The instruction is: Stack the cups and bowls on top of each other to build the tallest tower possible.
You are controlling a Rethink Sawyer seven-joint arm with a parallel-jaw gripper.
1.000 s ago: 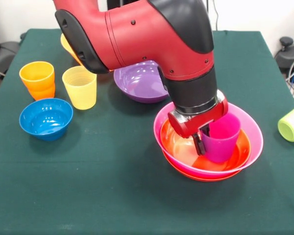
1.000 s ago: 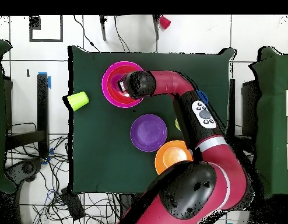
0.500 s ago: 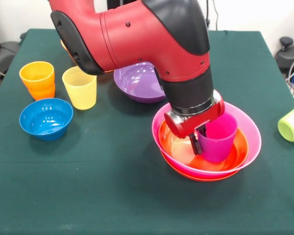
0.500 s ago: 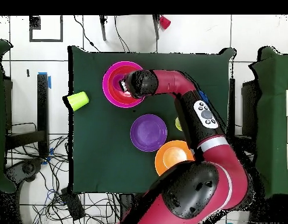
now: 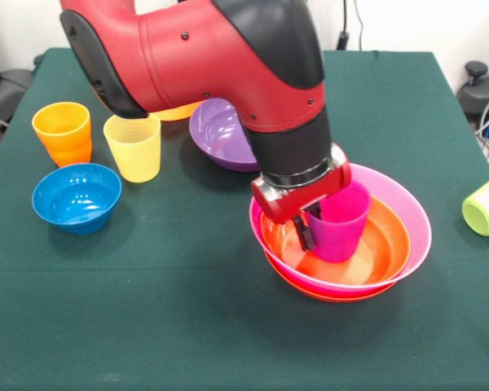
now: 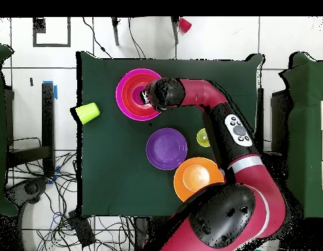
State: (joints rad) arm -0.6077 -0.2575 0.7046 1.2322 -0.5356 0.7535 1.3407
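Gripper (image 5: 314, 226) grasping purple cup (image 5: 338, 224)
Cup upright, rim between fingers; red bowl (image 5: 383, 244) directly beneath, inside pink bowl (image 5: 411, 216).

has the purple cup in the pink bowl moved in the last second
Yes. In the front view the purple cup, gripped by the end effector, has slid left toward the pink bowl's left rim, closer to the purple bowl.
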